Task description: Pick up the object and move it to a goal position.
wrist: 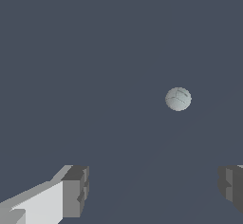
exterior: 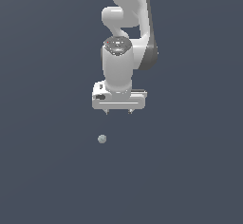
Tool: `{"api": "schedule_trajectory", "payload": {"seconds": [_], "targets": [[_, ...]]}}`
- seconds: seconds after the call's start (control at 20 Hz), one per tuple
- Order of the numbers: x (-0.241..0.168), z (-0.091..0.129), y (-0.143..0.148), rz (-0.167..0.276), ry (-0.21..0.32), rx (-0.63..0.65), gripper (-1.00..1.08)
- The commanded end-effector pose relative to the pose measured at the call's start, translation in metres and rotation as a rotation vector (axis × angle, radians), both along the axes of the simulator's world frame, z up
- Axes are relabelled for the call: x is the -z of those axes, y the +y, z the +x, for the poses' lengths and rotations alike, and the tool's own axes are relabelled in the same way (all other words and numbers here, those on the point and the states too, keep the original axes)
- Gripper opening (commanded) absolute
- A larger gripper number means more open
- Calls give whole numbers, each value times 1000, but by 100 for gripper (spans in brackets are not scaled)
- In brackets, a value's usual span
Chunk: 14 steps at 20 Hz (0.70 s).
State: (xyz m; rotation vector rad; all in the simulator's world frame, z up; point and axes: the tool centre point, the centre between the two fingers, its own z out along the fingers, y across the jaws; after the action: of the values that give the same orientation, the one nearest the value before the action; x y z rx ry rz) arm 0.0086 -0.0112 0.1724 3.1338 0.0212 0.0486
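The object [exterior: 102, 139] is a tiny pale grey-green ball resting on the dark floor, a little toward the exterior view's left of my hand and nearer the camera. My gripper [exterior: 118, 111] hangs above the floor, open, with only its two fingertips showing below the white hand. In the wrist view the object [wrist: 178, 98] lies ahead of my gripper [wrist: 154, 190], outside the wide gap between the fingers [wrist: 76, 192]. Nothing is held.
A flat dark grey-blue floor [exterior: 190, 171] fills both views. The white arm [exterior: 128, 23] rises behind the hand toward the top of the exterior view. No other object shows.
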Motion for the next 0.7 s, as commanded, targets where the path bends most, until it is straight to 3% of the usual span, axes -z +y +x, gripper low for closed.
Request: {"api": "schedule_trajectory", "payload": {"seconds": [0.0,0.35,0.65], "targets": [[0,0,0,0,0,0,100],[-14,2,23,-8,-8,-38,100],[-13,3,22,-8,-8,-31,100]]}}
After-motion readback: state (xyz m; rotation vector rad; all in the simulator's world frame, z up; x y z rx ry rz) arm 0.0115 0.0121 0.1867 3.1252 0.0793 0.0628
